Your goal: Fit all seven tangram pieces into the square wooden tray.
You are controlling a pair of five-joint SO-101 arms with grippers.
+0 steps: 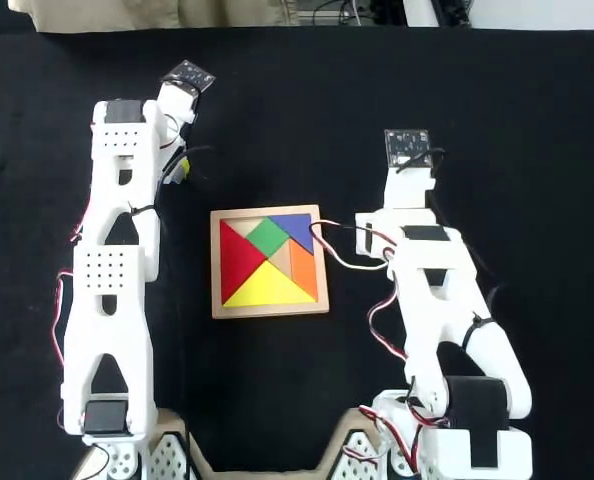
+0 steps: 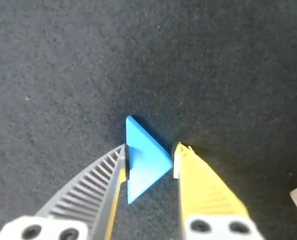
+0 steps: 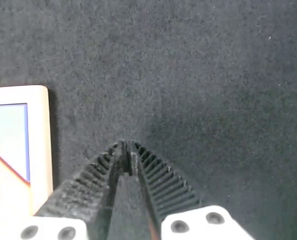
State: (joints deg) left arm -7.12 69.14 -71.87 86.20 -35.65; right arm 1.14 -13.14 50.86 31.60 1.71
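While the left gripper (image 2: pixel 148 155) pinches a blue triangle (image 2: pixel 144 162) over the bench's black cloth (image 1: pixel 517 100), the right gripper (image 3: pixel 127 152), pressed together, hangs beside the tray (image 1: pixel 217 262).

Robotics lab bench: black-clothed table (image 1: pixel 537 100), cables (image 1: pixel 342 10) behind.

blue triangle (image 2: pixel 143 160), black table (image 1: pixel 537 120), pale wooden tray (image 1: pixel 217 262)

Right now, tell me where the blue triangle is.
The blue triangle is pinched between the left gripper's fingers in the left wrist view; in the high view that gripper sits beyond the wooden tray's far left corner.
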